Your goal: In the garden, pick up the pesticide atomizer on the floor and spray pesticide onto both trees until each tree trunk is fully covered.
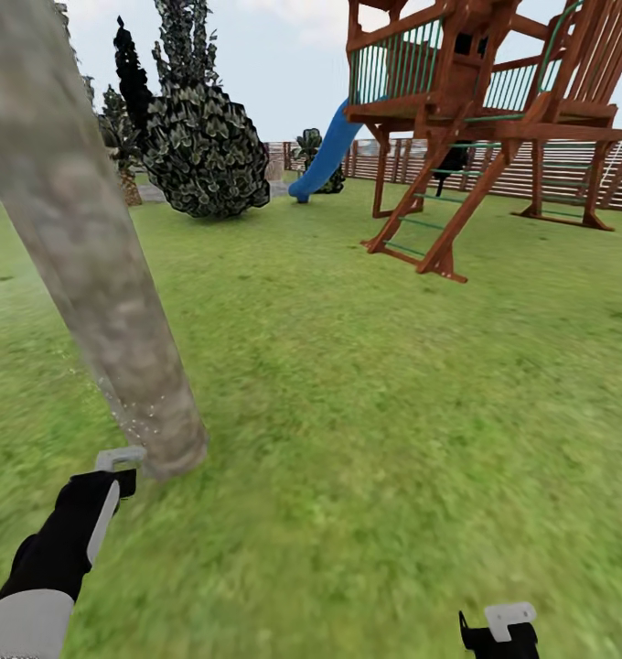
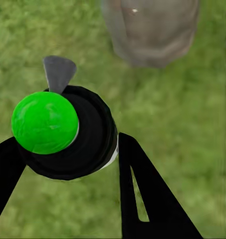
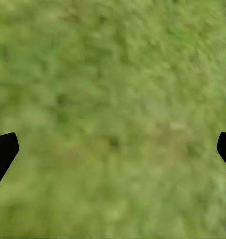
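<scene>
Atomizer [image 2: 63, 132] in left claw [image 2: 68, 164], near speckled trunk [image 1: 91, 275] base.

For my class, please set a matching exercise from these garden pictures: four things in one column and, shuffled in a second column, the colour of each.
Things:
1. slide
2. tree trunk
3. ball-shaped top of the object in the left gripper
4. play tower's frame

Colours:
a. reddish brown
b. bright green
c. blue
d. mottled grey-tan

Pairs: 1-c, 2-d, 3-b, 4-a
</scene>
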### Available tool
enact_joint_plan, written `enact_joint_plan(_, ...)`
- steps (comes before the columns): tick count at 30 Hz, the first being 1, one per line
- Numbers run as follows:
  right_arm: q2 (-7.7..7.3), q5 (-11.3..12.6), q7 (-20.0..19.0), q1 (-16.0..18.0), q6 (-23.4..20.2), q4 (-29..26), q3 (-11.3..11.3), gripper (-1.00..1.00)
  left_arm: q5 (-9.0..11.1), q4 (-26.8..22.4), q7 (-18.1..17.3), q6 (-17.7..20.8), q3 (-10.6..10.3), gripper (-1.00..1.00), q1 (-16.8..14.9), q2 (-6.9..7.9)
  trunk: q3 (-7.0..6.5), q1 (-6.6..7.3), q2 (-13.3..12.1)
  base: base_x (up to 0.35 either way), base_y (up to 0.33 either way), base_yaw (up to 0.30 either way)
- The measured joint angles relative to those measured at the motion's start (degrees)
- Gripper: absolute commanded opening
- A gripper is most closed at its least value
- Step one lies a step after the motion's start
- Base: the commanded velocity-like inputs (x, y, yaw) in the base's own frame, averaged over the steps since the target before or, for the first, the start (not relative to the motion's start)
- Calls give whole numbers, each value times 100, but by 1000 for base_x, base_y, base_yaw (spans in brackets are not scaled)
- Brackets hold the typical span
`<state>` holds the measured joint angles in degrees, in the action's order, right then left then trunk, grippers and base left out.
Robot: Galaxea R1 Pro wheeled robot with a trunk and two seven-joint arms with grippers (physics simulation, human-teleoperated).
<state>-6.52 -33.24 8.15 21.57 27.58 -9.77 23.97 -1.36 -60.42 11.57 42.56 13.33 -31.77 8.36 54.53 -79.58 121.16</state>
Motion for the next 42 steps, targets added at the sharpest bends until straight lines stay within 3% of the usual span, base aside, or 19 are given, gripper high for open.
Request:
enact_joint_plan(3, -19, -3, 0, 0, 0, 0, 0, 100, 17, -37, -18, 16, -44, -100, -38, -15, 0, 0, 0, 230, -201, 5)
enact_joint_plan(4, -23, -6, 0, 0, 0, 0, 0, 100, 56, -44, -58, 20, -207, -100, -42, -34, 0, 0, 0, 236, -196, 0)
enact_joint_plan(5, -28, -7, 0, 0, 0, 0, 1, 100, 87, -51, -322, 64, -419, -100, -51, -29, 0, 0, 0, 236, -194, 0)
enact_joint_plan(6, -31, -7, 0, 0, 0, 0, 0, 100, 26, -56, -593, 177, -463, -100, -56, 15, 0, 0, 0, 215, -203, 0)
enact_joint_plan(7, -33, -8, 0, 0, 0, 0, 1, 100, -5, -57, -819, 269, -468, -100, -56, 50, 0, 0, 0, 125, -233, 0)
enact_joint_plan(9, -29, -8, 0, 0, 0, 0, 0, 100, -65, -58, -949, 320, -467, -100, -44, 136, 0, -2, 0, -44, -249, 0)
enact_joint_plan(17, -25, -8, -1, 0, -1, 1, 0, 100, -87, -250, -969, 427, -376, -100, -142, 404, 0, -4, 0, -217, -90, 0)
enact_joint_plan(23, -25, -8, -1, 0, -1, 1, 0, 100, -82, -414, -956, 1118, -370, -100, -935, 520, 0, -2, 0, -8, -1, 82)
enact_joint_plan(24, -25, -6, -1, 0, -1, 1, 0, 100, -106, -411, -949, 1207, -367, -100, -977, 567, 0, -2, 0, 0, 0, 256)
enact_joint_plan(27, -25, -2, 0, 0, -1, 1, 0, 100, -135, -350, -945, 1293, -352, -100, -977, 992, 0, -2, 0, 0, 0, 271)
enact_joint_plan(28, -25, -3, -1, 1, -1, 1, 0, 100, -136, -342, -950, 1298, -269, -100, -967, 1104, 0, -2, 0, 0, 0, 277)
enact_joint_plan(29, -25, -7, -1, 1, -1, 1, 0, 100, -137, -337, -963, 1285, 93, -100, -955, 1206, 0, -2, 0, 0, 0, 278)
enact_joint_plan(30, -25, -5, -1, 1, -1, 1, 0, 100, -115, -338, -988, 1275, 186, -100, -949, 1218, 0, -2, 0, 0, 0, 220)
enact_joint_plan(33, -25, -4, -1, 0, -1, 1, 0, 100, -37, -343, -1006, 1294, 172, -100, -942, 1171, 0, -2, 0, 0, 0, 69)
enact_joint_plan(37, -25, -5, 0, 0, 0, 0, 0, 100, -23, -355, -1000, 1311, -320, -100, -941, 1086, 0, -1, 0, 78, -154, 5)
enact_joint_plan(42, -25, -6, 0, 0, 0, -1, 0, 100, -30, -341, -998, 1308, -395, -100, -941, 1072, 0, -1, 0, 96, -257, 0)
